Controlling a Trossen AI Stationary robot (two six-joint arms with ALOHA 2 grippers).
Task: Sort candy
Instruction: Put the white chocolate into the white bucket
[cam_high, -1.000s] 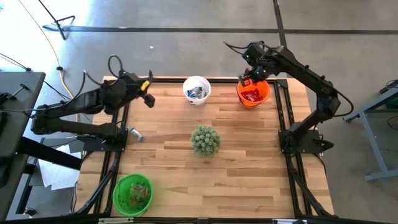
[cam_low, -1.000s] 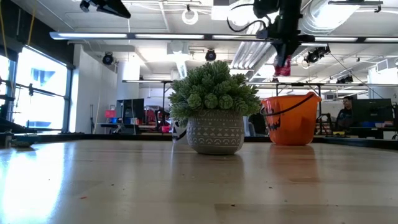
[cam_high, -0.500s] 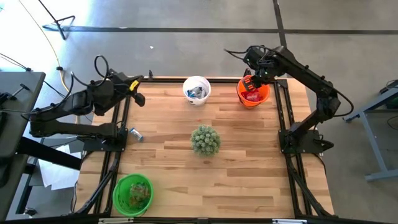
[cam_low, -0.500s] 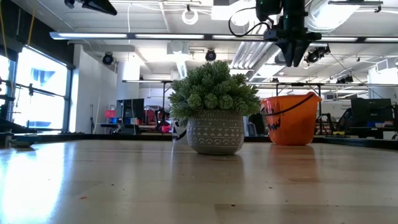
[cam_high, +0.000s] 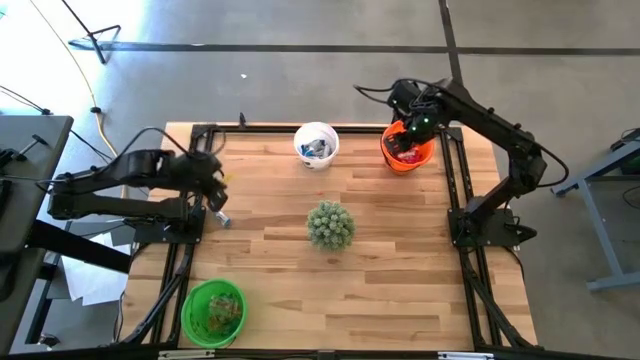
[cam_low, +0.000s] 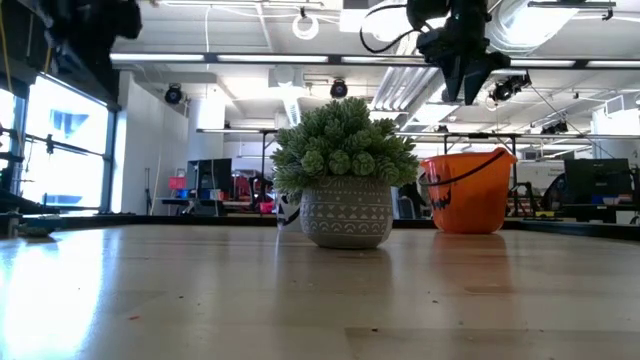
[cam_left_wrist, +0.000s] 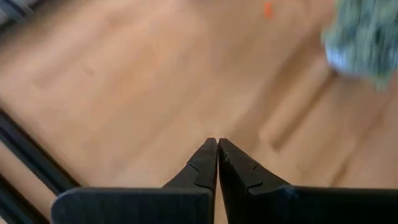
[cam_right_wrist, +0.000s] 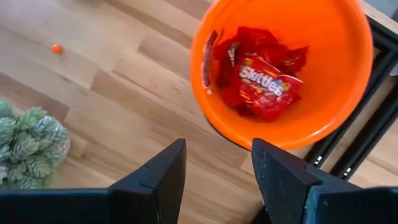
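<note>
Going from the left edge of the table (cam_high: 300, 240), the left gripper (cam_high: 215, 190) has swung down from the far-left corner a second ago and now hangs still well up at the left edge, fingers pressed together and holding nothing, high above a lone blue-and-white candy (cam_high: 217, 216) lying there. To me that looks like the next pick lining up, though the fingers would have to part first. Near the front-left corner the green bucket (cam_high: 213, 310) holds its small pieces. In the middle stands the plant (cam_high: 330, 225), and an orange bit (cam_right_wrist: 56, 48) lies loose on the boards beyond it. At the far edge, the white bucket (cam_high: 316, 145) has blue-and-white wrappers inside. Further right, at the far-right corner, the right gripper (cam_high: 414, 124) hovers over the orange bucket (cam_high: 407, 150). A second ago it was shut with something red pinched in it; now its fingers stand partly open and empty, and the red packets (cam_right_wrist: 261, 78) lie in the bucket bottom below. So 1 red piece has just been dropped where it belongs, and I would judge the sort nearly done: only the 2 loose pieces remain on the boards that I can see.
</note>
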